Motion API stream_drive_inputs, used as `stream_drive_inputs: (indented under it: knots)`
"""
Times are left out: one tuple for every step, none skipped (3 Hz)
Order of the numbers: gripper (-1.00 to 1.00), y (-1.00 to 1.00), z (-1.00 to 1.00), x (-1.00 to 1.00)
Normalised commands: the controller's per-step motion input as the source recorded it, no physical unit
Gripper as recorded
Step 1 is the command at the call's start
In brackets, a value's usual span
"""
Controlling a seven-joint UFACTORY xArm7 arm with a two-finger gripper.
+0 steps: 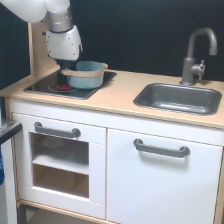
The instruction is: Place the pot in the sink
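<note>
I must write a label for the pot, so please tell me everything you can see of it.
The pot is small, round and light blue-teal, with a tan rim band and a short tan side handle visible at each side. It looks like plastic or painted wood. It is open, without a lid, and stands on the black stovetop. The gripper is at its rim on the exterior view's left; its grasp cannot be judged.

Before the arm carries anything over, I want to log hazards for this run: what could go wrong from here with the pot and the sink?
1. The gripper meets the pot at its rim on one side; the fingers are hidden, so the grasp may be off-centre and the pot could tilt or slip.
2. The faucet rises behind the sink; a high carry might clip it.
3. A short release would leave the pot on the counter.
</note>
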Motion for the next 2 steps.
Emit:
stream_drive_inputs:
  knots:
    - [-0.99, 0.01, 0.19, 0.17]
    - [-1.0, -0.08, 0.68, 0.52]
